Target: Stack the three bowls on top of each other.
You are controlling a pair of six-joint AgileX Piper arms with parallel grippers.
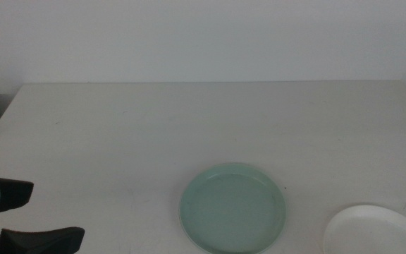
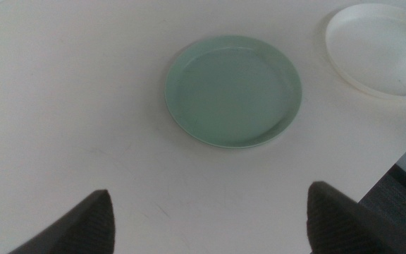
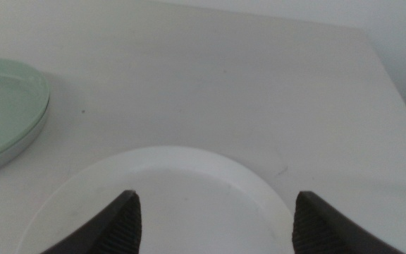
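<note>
The mint green bowl sits at the table's front, near the middle. In the right wrist view a grey rim shows under the green bowl, as if the grey bowl lies beneath it. The white bowl lies alone at the front right corner. My left gripper is raised at the front left, open and holding nothing, well to the left of the green bowl. My right gripper hangs part open, well above the table and short of the white bowl; it is out of the middle view.
The white table runs back to a pale wall. Its front right edge, with dark floor below, lies close to the white bowl.
</note>
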